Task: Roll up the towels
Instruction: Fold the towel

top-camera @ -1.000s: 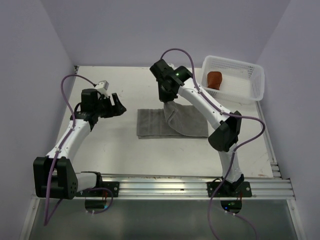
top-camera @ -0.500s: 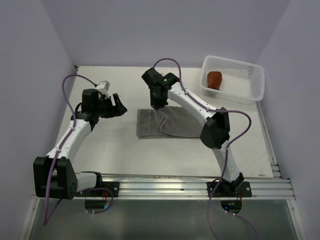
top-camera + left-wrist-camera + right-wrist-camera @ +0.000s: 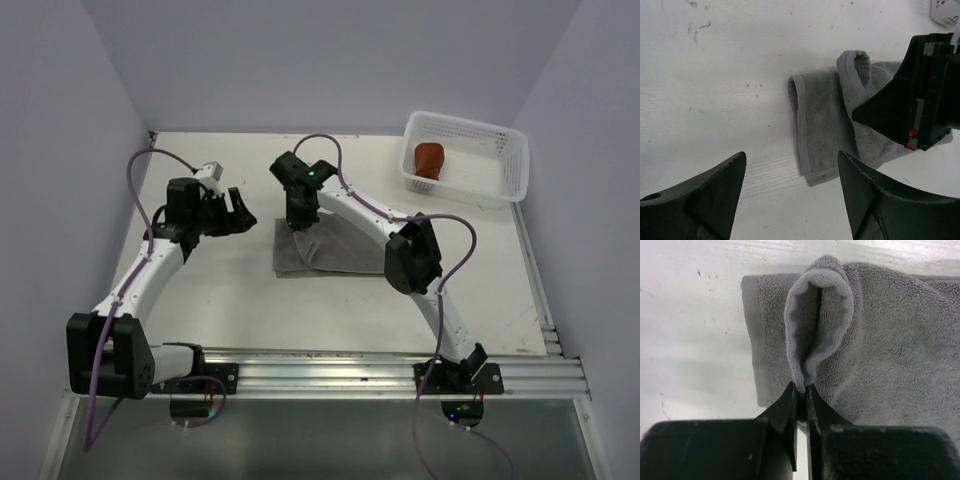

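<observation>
Inspecting the right wrist view, we find the right gripper [image 3: 801, 388] clamped on a raised fold of the grey terry cloth towel [image 3: 880, 355], which lies near the middle of the white table surface [image 3: 230, 290]. We note the left gripper [image 3: 790, 165] hovering left of it, jaws spread wide, holding nothing. We record the rust-brown rolled cloth towel [image 3: 430, 158] inside the white plastic mesh basket [image 3: 470, 125], far right corner.

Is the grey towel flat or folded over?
Partly folded over: the right end effector pinches an edge of the grey towel, looped above the flat rest.
</observation>
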Robot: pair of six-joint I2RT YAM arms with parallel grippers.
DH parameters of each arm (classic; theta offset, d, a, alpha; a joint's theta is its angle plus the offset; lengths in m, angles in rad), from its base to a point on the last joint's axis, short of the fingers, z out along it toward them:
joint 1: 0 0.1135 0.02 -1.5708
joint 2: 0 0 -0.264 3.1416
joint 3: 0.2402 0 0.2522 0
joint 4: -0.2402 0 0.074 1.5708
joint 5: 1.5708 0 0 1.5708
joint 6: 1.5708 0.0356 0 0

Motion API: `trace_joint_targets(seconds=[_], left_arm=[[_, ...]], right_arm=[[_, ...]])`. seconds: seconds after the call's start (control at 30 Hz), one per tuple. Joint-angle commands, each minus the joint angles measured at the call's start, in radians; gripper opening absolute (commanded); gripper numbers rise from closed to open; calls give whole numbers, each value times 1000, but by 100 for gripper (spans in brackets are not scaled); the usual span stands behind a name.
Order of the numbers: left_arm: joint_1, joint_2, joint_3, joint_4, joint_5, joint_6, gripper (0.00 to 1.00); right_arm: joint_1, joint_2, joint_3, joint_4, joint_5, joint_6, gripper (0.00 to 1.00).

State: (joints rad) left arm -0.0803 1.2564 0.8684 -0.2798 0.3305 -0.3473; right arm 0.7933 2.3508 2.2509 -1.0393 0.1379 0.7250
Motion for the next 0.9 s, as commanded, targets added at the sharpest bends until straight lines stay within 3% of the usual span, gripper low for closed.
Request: trace_joint_targets(seconds=[0.0,0.87], left_arm=[[-12,-18,-6,7,-7,21,78],[-21,-18,-8,7,-5,19,78]], right_arm=[[7,4,18,51,-11,37,1],[26,-35,164,-61,69,34,0]])
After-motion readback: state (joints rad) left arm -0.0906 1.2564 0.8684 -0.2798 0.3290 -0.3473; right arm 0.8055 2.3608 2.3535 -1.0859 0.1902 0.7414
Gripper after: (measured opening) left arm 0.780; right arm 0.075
